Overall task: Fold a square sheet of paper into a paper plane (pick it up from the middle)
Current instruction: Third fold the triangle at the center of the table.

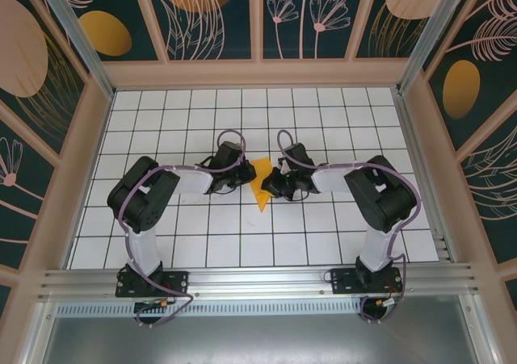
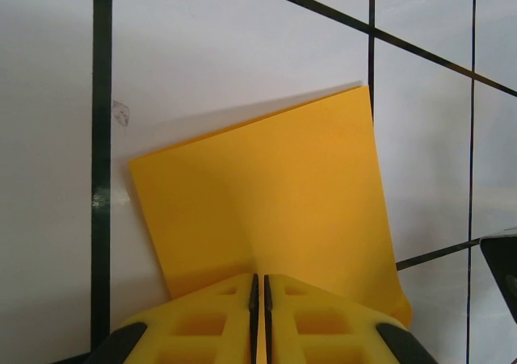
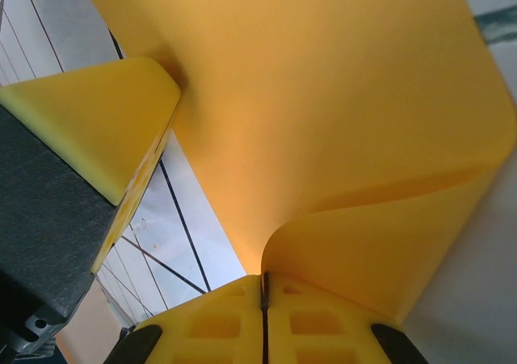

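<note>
The thin orange-yellow square sheet of paper (image 1: 260, 183) was pinched at its 9 o'clock edge by the closed left gripper (image 2: 258, 282) and at 3 o'clock by the closed right gripper (image 3: 263, 282).

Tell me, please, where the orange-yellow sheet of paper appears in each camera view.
Top external: sheet of paper at the centre of the table.
Left wrist: centre, just above the left hand.
Right wrist: top and right, curling into the right hand.
Shared landmark: the table's black grid lines.

The square sheet of paper (image 2: 275, 194) looks smooth, matt; the table (image 2: 242, 49) glossy; the left claw (image 2: 258, 278) plastic.
</note>
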Controlling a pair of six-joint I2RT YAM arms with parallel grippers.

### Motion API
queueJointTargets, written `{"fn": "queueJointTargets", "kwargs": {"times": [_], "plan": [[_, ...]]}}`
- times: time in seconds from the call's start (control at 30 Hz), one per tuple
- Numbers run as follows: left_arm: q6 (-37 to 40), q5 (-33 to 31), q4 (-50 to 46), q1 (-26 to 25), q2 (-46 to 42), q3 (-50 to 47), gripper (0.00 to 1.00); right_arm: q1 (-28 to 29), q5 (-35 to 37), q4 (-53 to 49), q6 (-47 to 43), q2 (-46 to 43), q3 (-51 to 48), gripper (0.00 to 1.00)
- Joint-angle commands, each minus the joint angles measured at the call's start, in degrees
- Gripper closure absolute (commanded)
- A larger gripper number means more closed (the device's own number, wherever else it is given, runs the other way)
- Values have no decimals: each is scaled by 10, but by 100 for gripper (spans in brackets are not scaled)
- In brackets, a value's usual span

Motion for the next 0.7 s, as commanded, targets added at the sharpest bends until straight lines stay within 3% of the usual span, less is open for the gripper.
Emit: {"fn": "queueJointTargets", "kwargs": {"times": [0.0, 0.43, 0.67], "plan": [[8, 13, -12, -1, 19, 0, 85, 4, 12, -5, -15, 13, 13, 91], [6, 9, -18, -1, 13, 2, 85, 3, 22, -18, -21, 27, 17, 91], [-1, -32, -50, 0, -25, 5, 81, 4, 27, -28, -23, 30, 17, 84]]}}
